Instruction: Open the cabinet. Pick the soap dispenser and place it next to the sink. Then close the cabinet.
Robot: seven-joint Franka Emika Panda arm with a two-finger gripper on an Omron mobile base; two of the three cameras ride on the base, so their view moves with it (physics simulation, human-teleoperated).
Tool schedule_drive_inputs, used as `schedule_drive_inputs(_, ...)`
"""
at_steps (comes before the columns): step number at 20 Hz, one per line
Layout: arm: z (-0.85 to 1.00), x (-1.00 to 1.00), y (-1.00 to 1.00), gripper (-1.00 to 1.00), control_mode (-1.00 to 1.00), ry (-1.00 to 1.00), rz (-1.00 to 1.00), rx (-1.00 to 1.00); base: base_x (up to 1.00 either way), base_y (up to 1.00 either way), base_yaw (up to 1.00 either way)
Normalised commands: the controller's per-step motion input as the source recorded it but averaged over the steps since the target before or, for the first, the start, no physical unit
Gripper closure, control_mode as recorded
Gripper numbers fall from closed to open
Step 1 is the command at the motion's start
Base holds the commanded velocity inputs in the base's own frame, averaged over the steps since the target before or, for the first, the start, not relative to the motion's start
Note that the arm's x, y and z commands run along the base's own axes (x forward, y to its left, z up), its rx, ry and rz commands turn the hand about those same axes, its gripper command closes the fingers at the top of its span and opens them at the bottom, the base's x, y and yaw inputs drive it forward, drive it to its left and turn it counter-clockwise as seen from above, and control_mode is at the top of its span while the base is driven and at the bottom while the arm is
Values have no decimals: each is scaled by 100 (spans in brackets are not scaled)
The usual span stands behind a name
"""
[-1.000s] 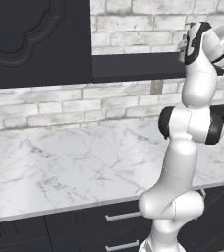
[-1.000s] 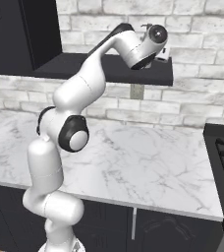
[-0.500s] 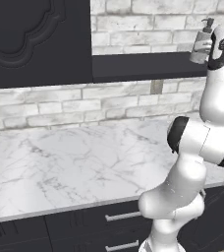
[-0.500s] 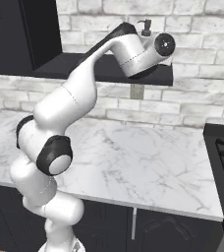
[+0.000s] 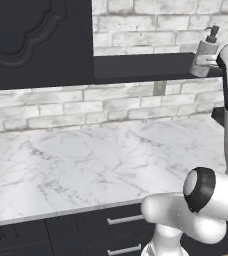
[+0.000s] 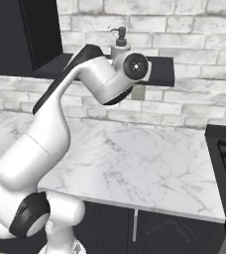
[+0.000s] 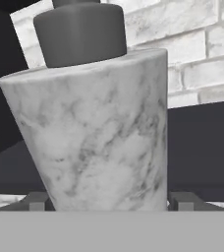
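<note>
Cabinet [image 5: 36, 40]: door swung left, shelf board open to the front.
Surface [image 5: 86, 160]: bare marble below the shelf.
Soap dispenser [image 5: 206, 54]: tilted, held in the air in front of the shelf; no readable label.
Jaws [image 7: 109, 203]: fingertips closed on the bottle's body, holding it.

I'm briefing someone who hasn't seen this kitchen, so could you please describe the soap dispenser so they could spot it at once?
Look above the white marble counter to the black wall cabinet, whose dark shelf board runs along the brick wall. In front of the shelf's right part, held in the air, is the soap dispenser. It is a small pale marbled bottle with a dark pump head, and the gripper is holding it.
</note>
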Motion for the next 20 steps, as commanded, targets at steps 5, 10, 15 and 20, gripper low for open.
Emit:
schedule_drive_inputs(5,0,-85,46,100,-100,11,-18,-11,0,0,0)
schedule_drive_inputs(10,0,-81,14,100,-100,16,-24,-6,0,0,0)
schedule_drive_inputs(15,0,-34,1,100,-100,29,-29,0,0,0,0)
schedule_drive_inputs(20,0,-35,0,100,-100,24,-16,0,0,0,0)
